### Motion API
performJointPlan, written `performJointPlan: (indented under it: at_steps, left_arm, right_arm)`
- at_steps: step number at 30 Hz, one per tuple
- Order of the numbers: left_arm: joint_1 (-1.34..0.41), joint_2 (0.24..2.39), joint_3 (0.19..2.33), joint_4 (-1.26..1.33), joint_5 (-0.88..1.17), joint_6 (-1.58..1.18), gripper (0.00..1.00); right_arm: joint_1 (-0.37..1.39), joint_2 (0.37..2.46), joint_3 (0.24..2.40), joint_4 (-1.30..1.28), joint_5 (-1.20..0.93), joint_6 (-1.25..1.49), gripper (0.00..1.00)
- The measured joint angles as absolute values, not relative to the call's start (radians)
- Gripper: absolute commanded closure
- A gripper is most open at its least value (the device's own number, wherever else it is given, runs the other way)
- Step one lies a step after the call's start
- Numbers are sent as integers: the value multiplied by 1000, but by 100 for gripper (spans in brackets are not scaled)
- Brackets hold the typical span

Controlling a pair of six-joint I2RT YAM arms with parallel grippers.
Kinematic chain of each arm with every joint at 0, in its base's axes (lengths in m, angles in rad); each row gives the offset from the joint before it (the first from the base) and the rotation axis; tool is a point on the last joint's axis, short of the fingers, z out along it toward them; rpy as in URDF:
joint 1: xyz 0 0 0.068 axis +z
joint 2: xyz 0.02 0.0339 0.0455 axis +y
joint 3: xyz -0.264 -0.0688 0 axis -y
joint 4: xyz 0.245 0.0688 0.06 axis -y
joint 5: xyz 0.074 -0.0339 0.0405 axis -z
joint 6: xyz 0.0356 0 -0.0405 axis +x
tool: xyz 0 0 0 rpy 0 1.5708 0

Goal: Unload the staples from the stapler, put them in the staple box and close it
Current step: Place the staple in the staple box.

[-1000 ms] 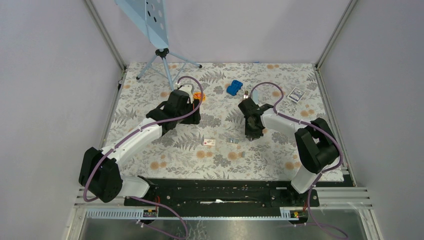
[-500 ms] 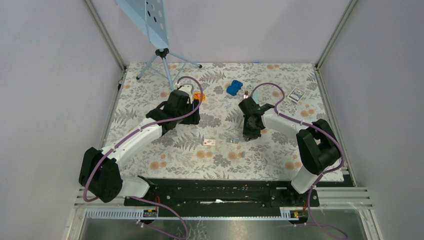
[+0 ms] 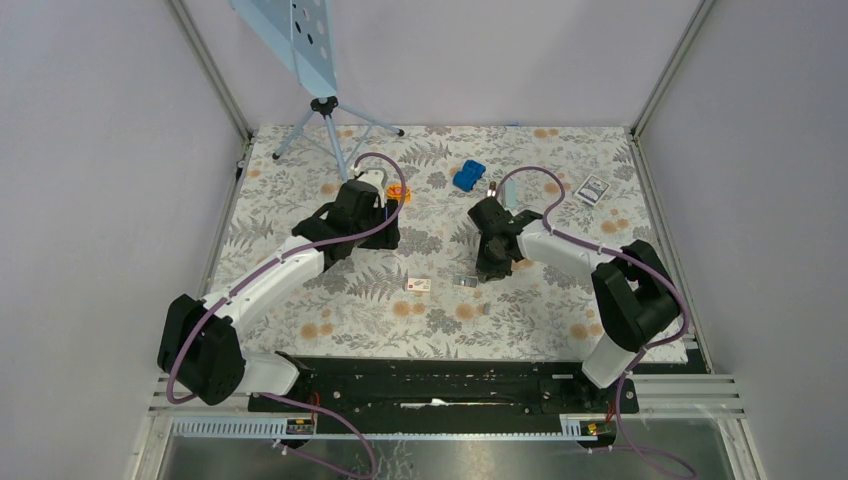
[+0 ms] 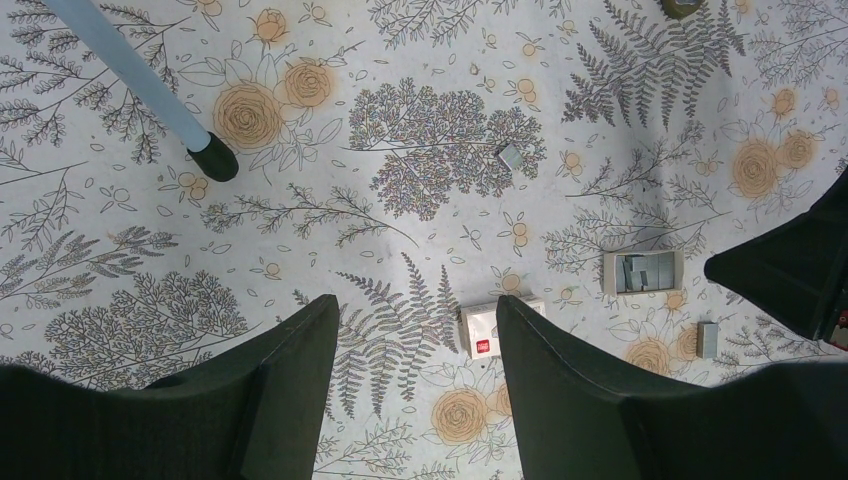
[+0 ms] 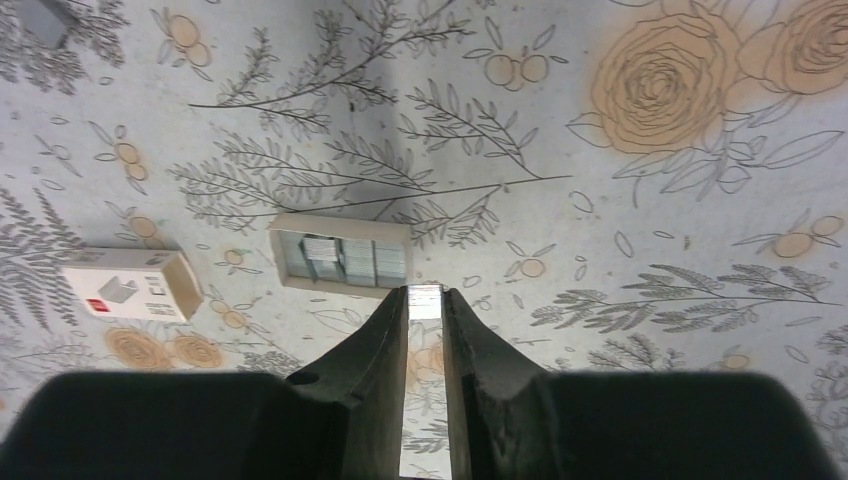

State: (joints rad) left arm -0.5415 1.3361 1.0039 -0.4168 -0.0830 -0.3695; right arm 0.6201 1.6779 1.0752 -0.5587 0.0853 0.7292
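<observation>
Right wrist view: a thin silvery strip, judged the staples, is pinched in the narrow right claw, best lowered just beside the small tray before release.

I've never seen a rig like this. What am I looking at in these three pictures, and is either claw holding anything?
These are two robot arms bolted to a table with a flowered cloth. The wide picture looks down from above. The other two come from cameras on each wrist, with the dark fingers in view. On the cloth lie a small white box, an open tray of staple strips, a blue object that is probably the stapler, and a tripod. The left gripper is open and empty. The right gripper seems to pinch a thin silvery strip, likely the staples.
</observation>
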Motion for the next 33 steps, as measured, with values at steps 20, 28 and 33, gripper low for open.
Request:
performJointPlan:
  at_steps: [20,28,33]
  left_arm:
    - [-540,1317,1004,-417,-83,-369,37]
    - [-540,1317,1004,-417,-83,-369,36]
    - [-540,1317,1004,-417,-83,-369,37]
  right_arm:
    - [655,1737,1111,-505,83,818,74]
    - [664,1755,1141,-518,100,820,73]
    - [678,1759,1163,-546,127,819,73]
